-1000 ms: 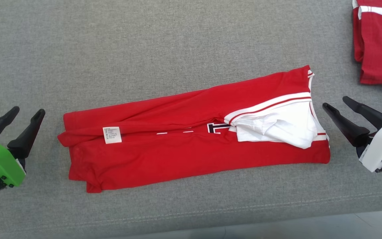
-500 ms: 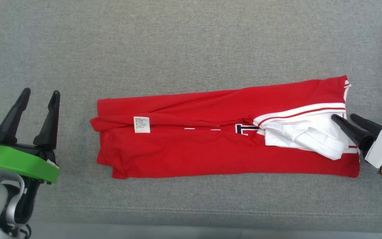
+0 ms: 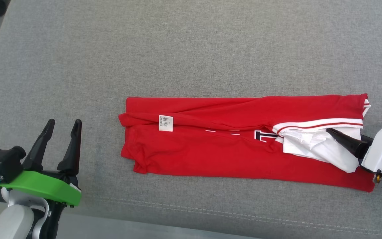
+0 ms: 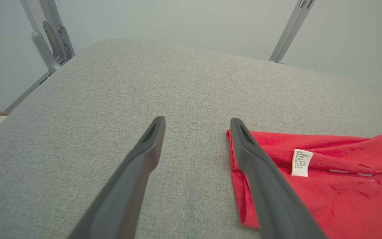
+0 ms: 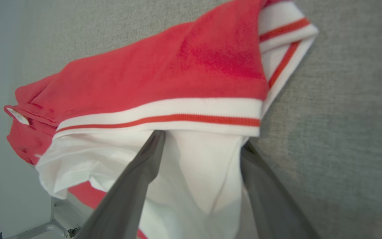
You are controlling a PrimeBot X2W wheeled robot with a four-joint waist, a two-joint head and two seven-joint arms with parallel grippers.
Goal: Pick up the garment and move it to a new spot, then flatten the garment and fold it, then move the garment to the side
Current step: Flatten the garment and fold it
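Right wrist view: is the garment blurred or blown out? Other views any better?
Right wrist view: garment close to the lens, red soft and smeared, white part near washed out. Head view: even light, faint shadows, care label crisp-edged. Left wrist view: wide-angle stretch, left gripper soft near the bottom edge, no glare.

A grey fabric surface [image 3: 191,49], with metal frame legs [image 4: 54,43] beyond its far edge.

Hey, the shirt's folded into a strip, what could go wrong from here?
The right gripper, open, straddles the loose white flap: closing might catch only that layer and pull the fold apart. The left gripper hangs open beside the shirt: a one-sided lift could drag the strip askew.
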